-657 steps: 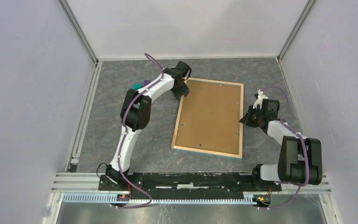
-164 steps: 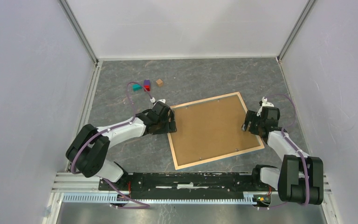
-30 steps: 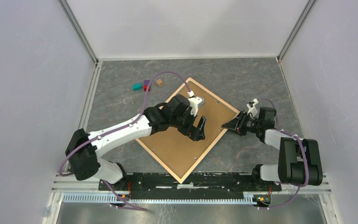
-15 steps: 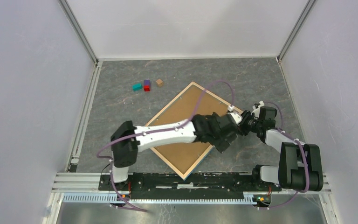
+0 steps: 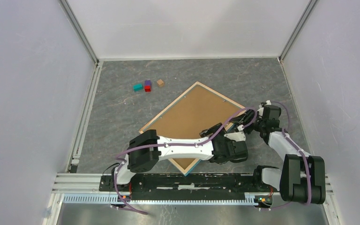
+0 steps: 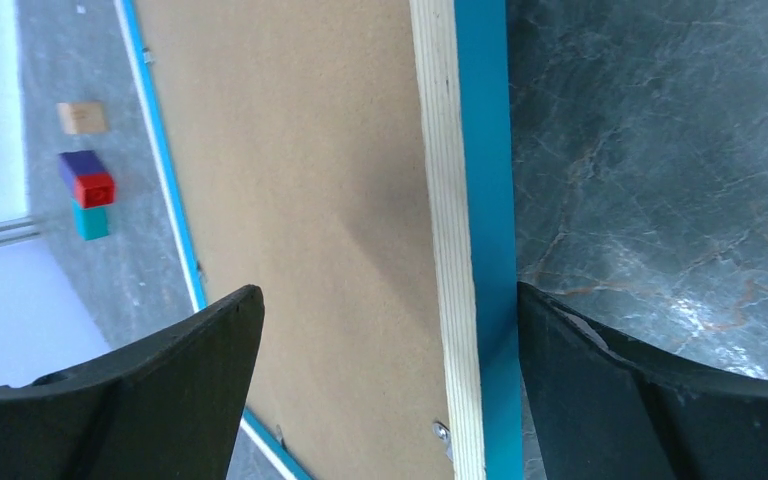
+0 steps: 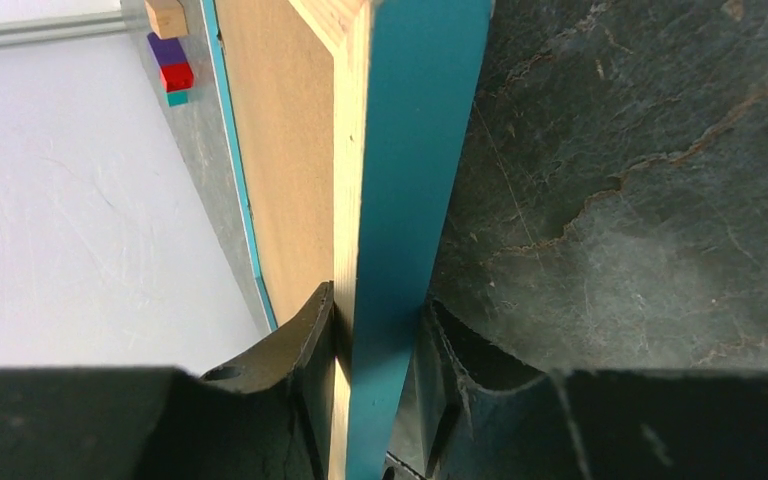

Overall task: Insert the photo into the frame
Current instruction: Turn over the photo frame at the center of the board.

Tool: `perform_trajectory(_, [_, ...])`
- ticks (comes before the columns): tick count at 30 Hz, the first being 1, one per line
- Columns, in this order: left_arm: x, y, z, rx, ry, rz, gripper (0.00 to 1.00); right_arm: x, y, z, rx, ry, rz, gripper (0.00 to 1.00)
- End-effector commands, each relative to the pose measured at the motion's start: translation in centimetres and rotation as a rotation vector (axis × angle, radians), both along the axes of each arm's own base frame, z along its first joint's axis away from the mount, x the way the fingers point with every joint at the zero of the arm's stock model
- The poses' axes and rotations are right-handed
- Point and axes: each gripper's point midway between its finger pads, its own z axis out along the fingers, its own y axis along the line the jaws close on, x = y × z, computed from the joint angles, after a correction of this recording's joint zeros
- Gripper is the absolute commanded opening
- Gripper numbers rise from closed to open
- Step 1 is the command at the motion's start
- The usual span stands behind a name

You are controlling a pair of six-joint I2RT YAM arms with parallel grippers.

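The frame (image 5: 168,108) lies face down and turned like a diamond, with its brown backing board (image 5: 192,115) upward. The photo is out of view. My right gripper (image 5: 243,121) is shut on the frame's right corner. In the right wrist view the right gripper (image 7: 378,300) pinches the pale wood edge and blue face of the frame (image 7: 415,120). My left gripper (image 5: 217,134) reaches across to the frame's near right edge. There the left gripper (image 6: 388,295) stands wide open, its fingers either side of the frame's edge (image 6: 440,200) without touching it.
Small cubes lie on the grey table beyond the frame's far left side: teal (image 5: 137,87), purple beside red (image 5: 147,85) and tan (image 5: 160,83). White walls close in three sides, with a metal rail (image 5: 82,126) along the left.
My left arm has swung from over the middle of the backing board to the frame's near right edge. The right gripper has kept its hold on the corner and shifted slightly right.
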Motion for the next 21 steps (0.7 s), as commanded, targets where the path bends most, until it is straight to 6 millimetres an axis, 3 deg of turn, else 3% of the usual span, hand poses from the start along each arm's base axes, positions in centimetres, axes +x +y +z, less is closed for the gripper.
perform_trajectory(1, [1.7, 1.0, 3.9, 0.064, -0.216, 0.018, 0.96, 1.9, -1.4, 2.8, -0.058, -0.091, -0.082, 0.0])
perform_trajectory(3, [1.6, 1.0, 4.2, 0.059, -0.219, 0.015, 0.9, 1.8, -1.8, 3.0, -0.068, -0.088, -0.109, 0.0])
perform_trajectory(9, [1.8, 1.1, 5.7, 0.05, -0.243, 0.008, 0.55, 1.8, -1.7, 4.5, -0.064, -0.122, -0.107, 0.0])
perform_trajectory(14, [2.2, 1.1, 8.1, 0.031, -0.277, 0.001, 0.4, 2.2, -2.0, 6.0, -0.101, -0.187, -0.106, 0.03])
perform_trajectory(15, [2.3, 1.1, 8.7, 0.026, -0.286, 0.0, 0.37, 2.5, -2.2, 6.6, -0.134, -0.22, -0.088, 0.1])
perform_trajectory(18, [2.6, 1.4, 11.0, -0.001, -0.314, 0.0, 0.24, 3.5, -3.2, 8.9, -0.275, -0.329, -0.024, 0.49])
perform_trajectory(21, [3.1, 1.6, 13.4, -0.029, -0.335, 0.001, 0.11, 4.6, -4.4, 12.6, -0.418, -0.453, 0.0, 0.73])
